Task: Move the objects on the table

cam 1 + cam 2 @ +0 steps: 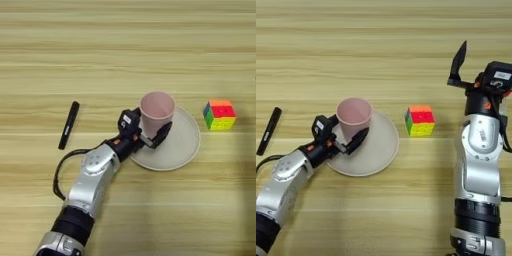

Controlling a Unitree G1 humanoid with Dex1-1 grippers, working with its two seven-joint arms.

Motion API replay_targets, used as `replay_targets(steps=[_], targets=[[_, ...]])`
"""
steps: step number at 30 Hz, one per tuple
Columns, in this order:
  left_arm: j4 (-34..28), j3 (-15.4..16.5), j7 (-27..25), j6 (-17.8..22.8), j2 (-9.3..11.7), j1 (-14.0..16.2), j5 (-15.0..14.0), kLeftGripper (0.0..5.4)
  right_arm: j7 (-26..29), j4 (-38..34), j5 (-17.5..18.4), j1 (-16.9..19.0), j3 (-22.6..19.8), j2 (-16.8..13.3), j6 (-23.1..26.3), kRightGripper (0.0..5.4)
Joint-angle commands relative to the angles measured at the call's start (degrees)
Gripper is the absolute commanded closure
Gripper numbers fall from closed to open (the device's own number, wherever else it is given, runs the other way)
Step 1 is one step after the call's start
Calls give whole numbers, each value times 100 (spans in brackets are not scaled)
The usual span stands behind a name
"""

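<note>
**Worktop stock, one cup in grasp**

- Worktop (125,45): light wood, grain stripes running across.
- Plate (182,147): round, beige, flat on the worktop near centre.
- Cup (157,111): pale pink, tapered, upright, mouth up, over the plate's left part. Whether resting on the plate or just lifted off it: cannot tell.
- Left gripper (150,136): at the plate's left rim, closed around the cup's lower body; one black finger (163,134) visible against the near-right side of the cup, the other hidden behind it. Silver forearm reaching in from the lower left.
- Pen (69,125): slim, black, lying flat on the worktop, well left of the plate, slightly slanted with the far end to the right. Clear of the arm.
- Cube (220,114): multicoloured, top face mostly red with an orange strip along its far edge; yellow, green and blue on the sides; on the worktop just right of the plate, not touching it.
- Right gripper (458,65): raised at the right side, right of the cube and apart from it, holding nothing; only one black finger seen, pointing up, so finger spread: cannot tell.
</note>
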Motion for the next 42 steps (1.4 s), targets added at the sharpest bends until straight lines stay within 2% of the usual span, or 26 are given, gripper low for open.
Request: replay_targets(steps=[1,4,12,30,42], targets=[[39,39,74,-16,41,-31,165,34,13,56,6,-106,35,-4,-48,0],[-33,40,81,6,57,-11,177,2,15,100,-3,-101,59,7,-60,0],[-162,58,62,40,57,-6,162,2,-2,62,2,-33,40,2,-51,0],[-750,11,66,229,51,226,123,2,86,194,-8,42,141,-9,121,0],[-1373,-41,73,382,114,415,104,2,175,198,12,83,203,-8,190,0]])
